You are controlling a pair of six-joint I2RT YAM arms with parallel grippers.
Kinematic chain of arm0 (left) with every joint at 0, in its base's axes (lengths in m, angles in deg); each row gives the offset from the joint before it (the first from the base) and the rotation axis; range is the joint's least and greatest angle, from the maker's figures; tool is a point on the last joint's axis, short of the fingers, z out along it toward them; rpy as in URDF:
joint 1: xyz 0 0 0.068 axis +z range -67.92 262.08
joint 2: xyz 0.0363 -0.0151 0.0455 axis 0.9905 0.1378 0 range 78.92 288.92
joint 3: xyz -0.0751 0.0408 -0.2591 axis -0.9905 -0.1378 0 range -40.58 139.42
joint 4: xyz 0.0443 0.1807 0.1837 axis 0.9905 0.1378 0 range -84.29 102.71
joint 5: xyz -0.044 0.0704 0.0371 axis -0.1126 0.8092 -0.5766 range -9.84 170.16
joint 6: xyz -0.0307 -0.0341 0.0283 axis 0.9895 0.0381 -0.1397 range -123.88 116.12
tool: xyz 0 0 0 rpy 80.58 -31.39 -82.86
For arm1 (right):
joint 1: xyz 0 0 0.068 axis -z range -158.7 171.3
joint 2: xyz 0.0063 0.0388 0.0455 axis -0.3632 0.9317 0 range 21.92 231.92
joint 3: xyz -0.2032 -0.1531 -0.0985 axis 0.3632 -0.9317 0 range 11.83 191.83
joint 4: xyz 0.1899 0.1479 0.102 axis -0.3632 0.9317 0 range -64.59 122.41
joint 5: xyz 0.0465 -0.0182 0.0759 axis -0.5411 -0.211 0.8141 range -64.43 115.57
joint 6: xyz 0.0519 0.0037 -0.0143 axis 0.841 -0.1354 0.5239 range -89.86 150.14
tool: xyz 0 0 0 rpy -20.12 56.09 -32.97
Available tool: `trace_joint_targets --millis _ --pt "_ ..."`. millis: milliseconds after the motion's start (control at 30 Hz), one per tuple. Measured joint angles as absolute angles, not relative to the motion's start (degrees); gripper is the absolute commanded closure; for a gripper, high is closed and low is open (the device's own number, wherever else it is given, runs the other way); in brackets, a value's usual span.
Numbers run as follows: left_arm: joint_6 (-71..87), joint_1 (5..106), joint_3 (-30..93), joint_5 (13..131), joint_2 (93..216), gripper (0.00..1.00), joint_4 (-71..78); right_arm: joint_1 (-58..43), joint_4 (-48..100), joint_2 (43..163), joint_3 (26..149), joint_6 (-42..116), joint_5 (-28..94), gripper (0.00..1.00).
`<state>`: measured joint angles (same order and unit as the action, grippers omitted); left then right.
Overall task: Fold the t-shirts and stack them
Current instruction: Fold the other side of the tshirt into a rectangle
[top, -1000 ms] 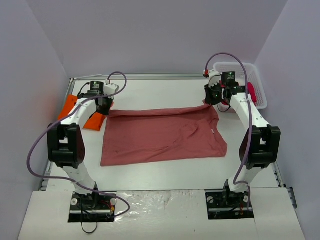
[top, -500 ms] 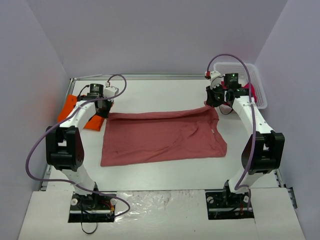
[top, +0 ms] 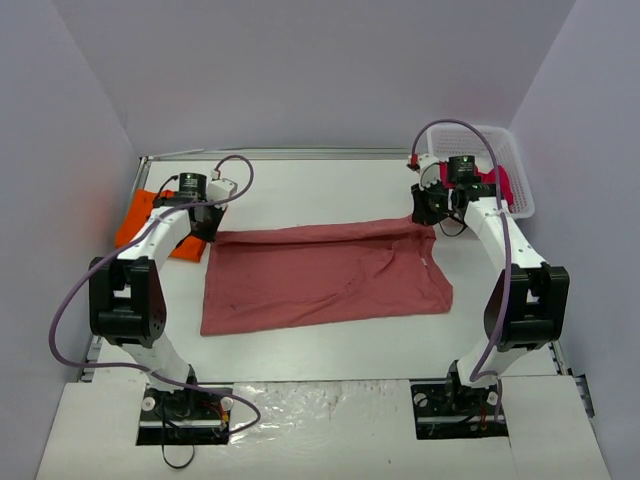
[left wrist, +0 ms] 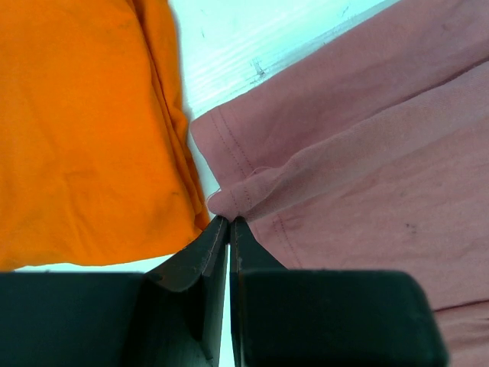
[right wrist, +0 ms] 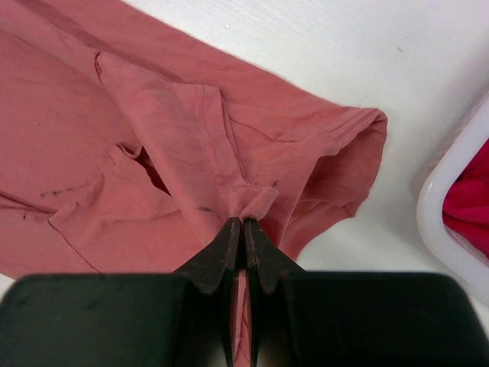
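The large brick-red t-shirt [top: 320, 275] lies spread across the middle of the table, its far edge raised. My left gripper [left wrist: 229, 220] is shut on that shirt's far left corner [left wrist: 237, 195], right beside the folded orange t-shirt [left wrist: 84, 130] at the table's left edge [top: 140, 215]. My right gripper [right wrist: 243, 222] is shut on a pinch of the brick-red t-shirt's far right edge [right wrist: 256, 200], near the sleeve [right wrist: 344, 160]. The crimson-pink t-shirt [top: 497, 185] lies in the white basket [top: 515, 160] at the back right.
The white basket's rim [right wrist: 451, 222] stands close to the right of my right gripper. Grey walls enclose the table at the back and on both sides. Purple cables loop above both arms.
Both grippers have carried the brick-red t-shirt's far edge slightly nearer. The shirt's far edge now lies a little closer to the arms.
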<state>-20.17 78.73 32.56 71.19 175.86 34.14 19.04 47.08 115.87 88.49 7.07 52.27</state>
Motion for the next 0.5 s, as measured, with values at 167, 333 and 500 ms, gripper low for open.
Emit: trace_joint_targets --millis 167,333,500 --pt "-20.31 78.73 31.73 71.19 175.86 0.98 34.18 19.04 47.19 115.74 86.81 6.43 52.77 1.0" --pt "-20.41 78.68 31.71 71.19 175.86 0.98 34.25 19.08 47.56 115.74 85.8 6.0 52.95 1.0" --pt "-21.18 78.35 31.34 71.45 175.86 0.98 34.51 19.08 47.54 115.74 84.62 5.73 53.21 1.0"
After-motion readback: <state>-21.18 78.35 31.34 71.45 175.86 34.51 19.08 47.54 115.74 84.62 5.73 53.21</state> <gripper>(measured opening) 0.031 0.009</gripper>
